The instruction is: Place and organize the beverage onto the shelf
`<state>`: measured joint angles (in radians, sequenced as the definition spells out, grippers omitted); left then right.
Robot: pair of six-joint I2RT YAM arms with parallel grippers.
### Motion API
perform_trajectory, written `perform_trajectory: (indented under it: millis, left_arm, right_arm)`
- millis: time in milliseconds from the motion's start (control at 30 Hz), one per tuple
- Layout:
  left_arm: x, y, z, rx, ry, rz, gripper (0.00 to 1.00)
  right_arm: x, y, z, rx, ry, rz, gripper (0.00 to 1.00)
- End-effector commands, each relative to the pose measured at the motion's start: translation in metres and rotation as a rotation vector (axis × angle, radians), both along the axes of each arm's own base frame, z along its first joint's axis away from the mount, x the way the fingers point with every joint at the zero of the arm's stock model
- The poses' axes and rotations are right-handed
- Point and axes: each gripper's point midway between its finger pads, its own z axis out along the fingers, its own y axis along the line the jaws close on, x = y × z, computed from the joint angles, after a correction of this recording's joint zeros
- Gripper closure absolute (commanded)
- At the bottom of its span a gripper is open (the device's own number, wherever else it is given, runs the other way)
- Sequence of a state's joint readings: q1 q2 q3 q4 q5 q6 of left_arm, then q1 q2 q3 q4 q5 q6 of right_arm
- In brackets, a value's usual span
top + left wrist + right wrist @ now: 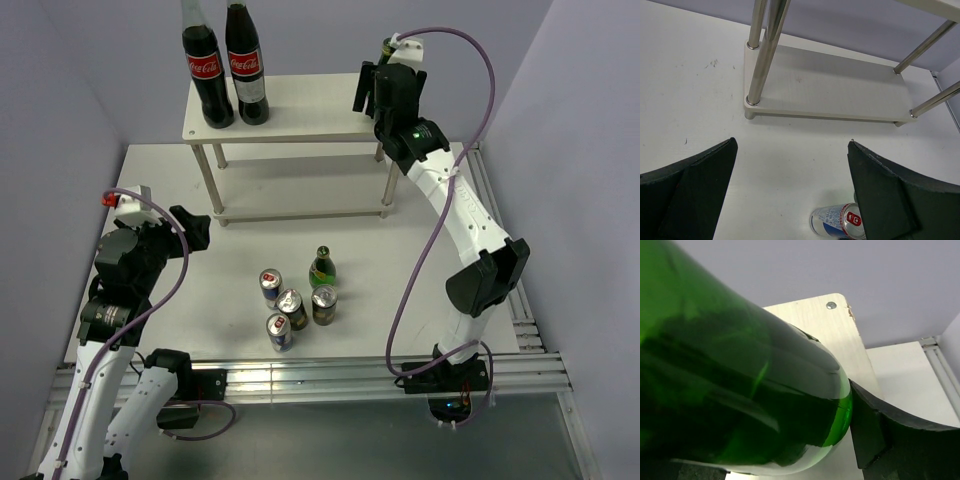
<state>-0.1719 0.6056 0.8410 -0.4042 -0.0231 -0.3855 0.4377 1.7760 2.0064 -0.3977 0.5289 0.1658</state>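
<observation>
- White table [500, 300] between pale lilac walls. Nearest the arm bases, five drinks wait in a tight cluster: one green bottle [321, 268], two blue-and-silver cans [270, 287] and two gold-topped cans [324, 305].
- The left gripper [791, 145] hovers beside them, jaws wide apart and empty, likely parked for the next pick.
- Beyond is the shelf [300, 105]; its thin legs [760, 65] crowd any reach to the lower board [840, 90].
- Farthest, the right gripper [378, 90] is clamped on the second green bottle [740, 390] at the top board's right end, probably because the cola bottles [208, 70] hold the left. Whether the bottle touches the board, I cannot tell.
</observation>
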Motion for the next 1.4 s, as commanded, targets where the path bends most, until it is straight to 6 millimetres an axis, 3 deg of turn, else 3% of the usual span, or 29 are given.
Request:
perform_trajectory:
  millis: [0,167,433,467,500,600,667,700,733,767,1067,1367]
  left_arm:
    - [0.001,-0.002,0.010,0.007,-0.041,-0.018,0.01]
    - [0.000,-0.002,0.010,0.006,-0.041,-0.014,0.01]
    - [0.000,-0.002,0.010,0.004,-0.040,-0.013,0.01]
    - [0.000,-0.001,0.010,0.006,-0.040,-0.011,0.01]
    - [0.000,-0.001,0.010,0.006,-0.041,-0.011,0.01]
    - [0.000,-0.001,0.010,0.006,-0.043,-0.010,0.01]
    - [0.000,-0.001,0.010,0.006,-0.043,-0.010,0.01]
    - [0.000,-0.001,0.010,0.008,-0.043,-0.010,0.01]
    - [0.000,0.000,0.011,0.006,-0.043,-0.007,0.01]
    - [0.000,0.000,0.011,0.006,-0.044,-0.007,0.01]
    - [-0.001,0.000,0.012,0.007,-0.048,-0.005,0.01]
    - [-0.001,0.000,0.011,0.008,-0.046,-0.005,0.01]
  right_arm:
    - [-0.007,-0.003,0.050,0.129,-0.161,0.011,1.00]
    - [-0.001,-0.001,0.031,0.155,-0.129,0.018,1.00]
    - [0.001,-0.004,0.017,0.173,-0.106,-0.005,0.98]
    - [0.002,-0.004,0.015,0.168,-0.101,-0.007,0.94]
    - [0.002,-0.004,0.015,0.167,-0.102,-0.008,0.79]
    - [0.002,-0.004,0.011,0.163,-0.094,-0.006,0.51]
    - [0.002,-0.004,0.010,0.162,-0.092,-0.006,0.40]
    - [0.002,-0.004,0.010,0.163,-0.090,-0.005,0.16]
    - [0.002,-0.004,0.010,0.162,-0.090,-0.004,0.05]
    - [0.002,-0.003,0.009,0.163,-0.089,-0.003,0.02]
    - [0.000,0.000,0.002,0.163,-0.072,0.018,0.00]
    - [-0.023,0.010,0.011,0.189,-0.070,0.125,0.00]
